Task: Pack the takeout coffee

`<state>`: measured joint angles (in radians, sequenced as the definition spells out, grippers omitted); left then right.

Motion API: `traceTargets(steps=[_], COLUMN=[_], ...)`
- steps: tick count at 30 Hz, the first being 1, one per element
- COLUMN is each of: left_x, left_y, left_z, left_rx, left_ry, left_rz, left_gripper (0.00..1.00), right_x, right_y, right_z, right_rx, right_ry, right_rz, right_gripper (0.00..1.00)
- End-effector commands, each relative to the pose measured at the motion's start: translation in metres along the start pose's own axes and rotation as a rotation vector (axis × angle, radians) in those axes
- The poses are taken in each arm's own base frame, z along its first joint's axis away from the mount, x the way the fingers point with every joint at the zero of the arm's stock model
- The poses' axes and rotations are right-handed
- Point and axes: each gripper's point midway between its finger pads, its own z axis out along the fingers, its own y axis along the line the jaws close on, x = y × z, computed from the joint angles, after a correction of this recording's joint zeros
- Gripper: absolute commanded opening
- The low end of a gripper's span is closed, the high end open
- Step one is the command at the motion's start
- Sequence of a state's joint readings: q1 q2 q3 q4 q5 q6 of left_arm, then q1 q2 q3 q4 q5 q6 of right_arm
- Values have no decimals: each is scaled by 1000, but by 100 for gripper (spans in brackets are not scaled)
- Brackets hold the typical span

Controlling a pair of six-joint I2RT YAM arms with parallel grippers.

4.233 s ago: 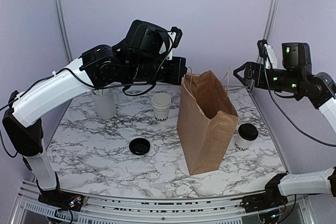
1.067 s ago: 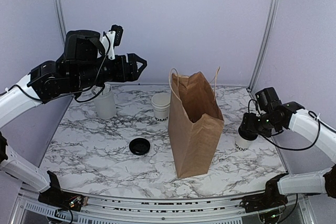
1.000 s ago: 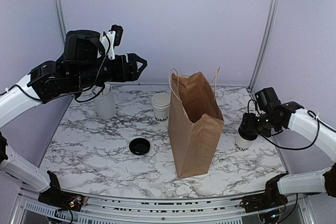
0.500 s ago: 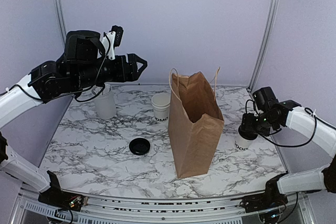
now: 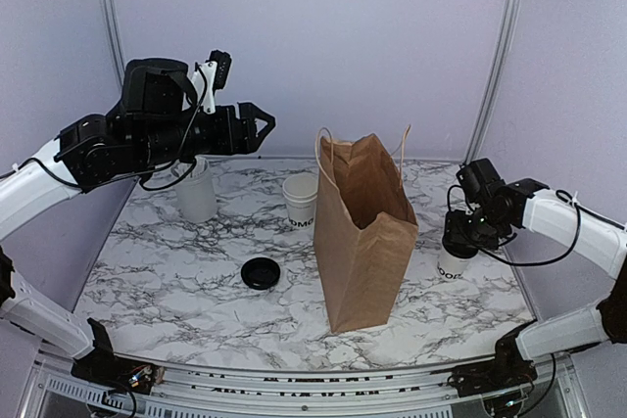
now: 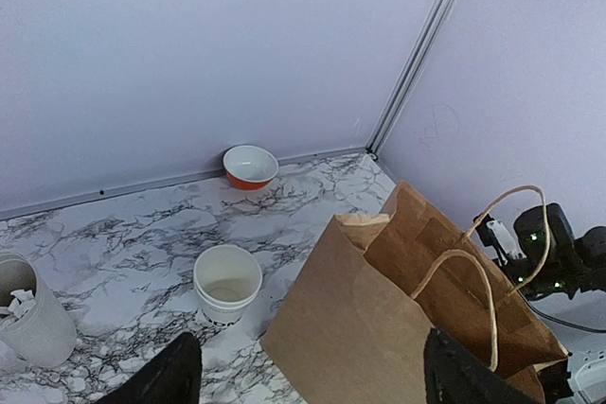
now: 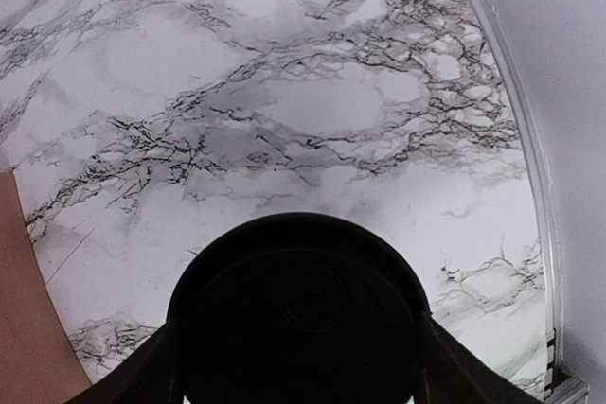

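At the right edge of the white marbled counter, just beside the upright brown paper bag, stands the white paper cup with black lettering and a round black plastic lid. The right gripper reaches down over it from a bent arm, jaws pressed against both sides of the lid. The left gripper hangs high above the counter's left rear, pointing toward the bag, jaws spread wide.

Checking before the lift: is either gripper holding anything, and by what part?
The right gripper grips the coffee cup by its black lid, fingers on opposite sides. The left gripper holds nothing.
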<state>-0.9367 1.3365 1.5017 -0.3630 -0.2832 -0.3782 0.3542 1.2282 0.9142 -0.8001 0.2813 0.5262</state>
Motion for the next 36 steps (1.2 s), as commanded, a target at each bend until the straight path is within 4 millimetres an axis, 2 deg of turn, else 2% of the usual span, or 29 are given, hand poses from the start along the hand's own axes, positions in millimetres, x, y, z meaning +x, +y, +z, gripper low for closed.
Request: traceTargets(steps=[1,6,9,12,17,22,29,32,36], left_x=[-3,-2,-2,-1,-1,-2,-1,-1,-3], left_y=[-1,-1,-1,-2,-2,-2,-2,-1,0], left_z=[1,2,1,3,3,3,3,3,2], left_rx=[16,20,23,27,31,33,33,30,27], left_ry=[-15,-13,-14,-11,-9,-10,-8,-10,-15], left_rz=[-10,-12,-15,-15,-18,-21,-20,-19,-20], left_gripper=[82,82,81,81,81,81,81,81,81], right_x=[10,8,8,7,10,12,16,9,-11], right_y=[-4,-3,-3,-4,-6,-9,-11,-9,-5], right_z=[1,-2,-3,-5,-3,0,1,-7,-28], right_rx=[33,18,10,7,11,22,31,14,-26], right_ry=[41,29,30,23,31,38,52,28,-43], right_rz=[-6,3,7,13,15,14,7,19,35], right_gripper=[79,79,84,85,82,75,75,71,66])
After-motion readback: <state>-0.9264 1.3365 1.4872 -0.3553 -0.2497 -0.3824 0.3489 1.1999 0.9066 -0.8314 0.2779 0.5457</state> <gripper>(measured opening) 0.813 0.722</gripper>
